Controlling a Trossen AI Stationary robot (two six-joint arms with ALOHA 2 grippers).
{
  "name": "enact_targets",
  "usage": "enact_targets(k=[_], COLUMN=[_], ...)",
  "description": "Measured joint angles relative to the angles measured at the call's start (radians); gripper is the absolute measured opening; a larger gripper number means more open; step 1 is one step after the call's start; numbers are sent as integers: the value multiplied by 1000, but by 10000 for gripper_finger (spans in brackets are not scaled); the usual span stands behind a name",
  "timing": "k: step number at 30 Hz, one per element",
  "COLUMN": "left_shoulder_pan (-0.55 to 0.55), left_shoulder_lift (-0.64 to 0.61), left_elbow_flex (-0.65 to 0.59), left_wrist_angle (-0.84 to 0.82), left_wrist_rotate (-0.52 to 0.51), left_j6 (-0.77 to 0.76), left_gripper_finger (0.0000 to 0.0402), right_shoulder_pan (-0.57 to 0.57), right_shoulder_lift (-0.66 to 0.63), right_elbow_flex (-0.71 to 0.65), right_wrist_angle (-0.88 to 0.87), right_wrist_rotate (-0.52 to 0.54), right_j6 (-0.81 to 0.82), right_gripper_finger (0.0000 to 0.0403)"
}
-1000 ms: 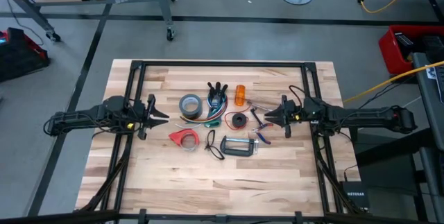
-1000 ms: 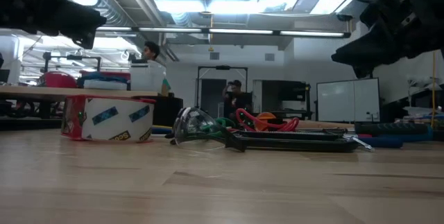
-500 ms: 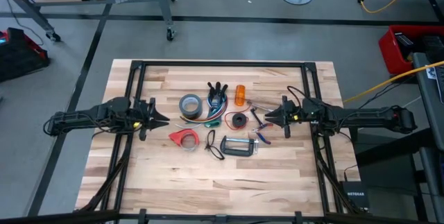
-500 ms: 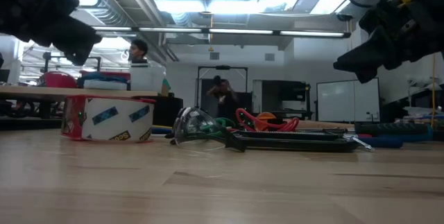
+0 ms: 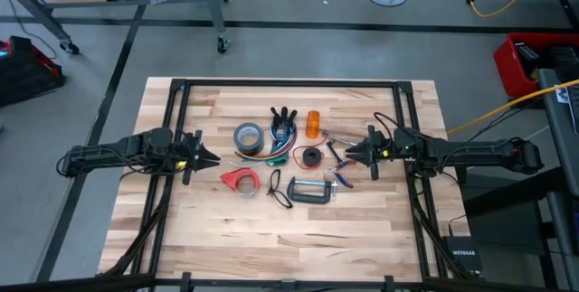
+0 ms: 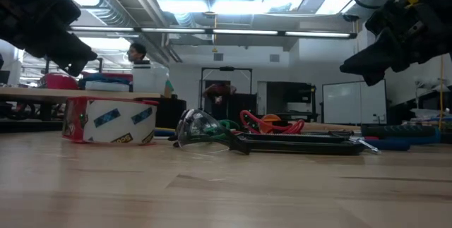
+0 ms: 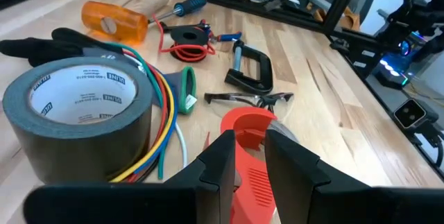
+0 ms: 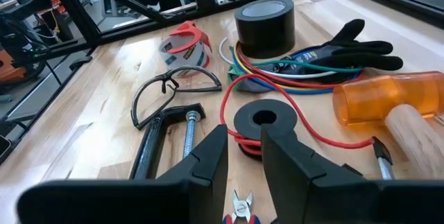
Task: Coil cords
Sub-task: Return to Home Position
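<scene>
The grey roll of duct tape with the pale cardboard core [image 7: 83,141] carries "ULINE" printed around the inside of that core, with smaller lines beside it that I can't make out. A small black box [image 5: 462,254] off the table's corner reads "NETGEAR". The blue patches on the red-framed tape dispenser [image 6: 113,121] stay illegible.

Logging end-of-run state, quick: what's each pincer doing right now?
Left pincer: open by a narrow gap, empty, over the table's left side.
Right pincer: open by a narrow gap, empty, over its right side.
</scene>
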Motion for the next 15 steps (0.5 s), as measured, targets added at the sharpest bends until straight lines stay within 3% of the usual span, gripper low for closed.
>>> enact_targets(k=[7, 15], left_shoulder_pan=[0, 0], left_shoulder_lift=[0, -16], left_elbow_flex=[0, 0], left_wrist_angle=[-1, 1], left_wrist_rotate=[-1, -3], left_j6=[-1, -2], left_gripper_finger=[72, 72], right_shoulder_pan=[0, 0], right_shoulder_lift=[-30, -201], right_elbow_flex=[0, 0], right_wrist_angle=[-1, -58], right_wrist_rotate=[0, 0], right_j6=[0, -1], right_gripper_finger=[90, 90])
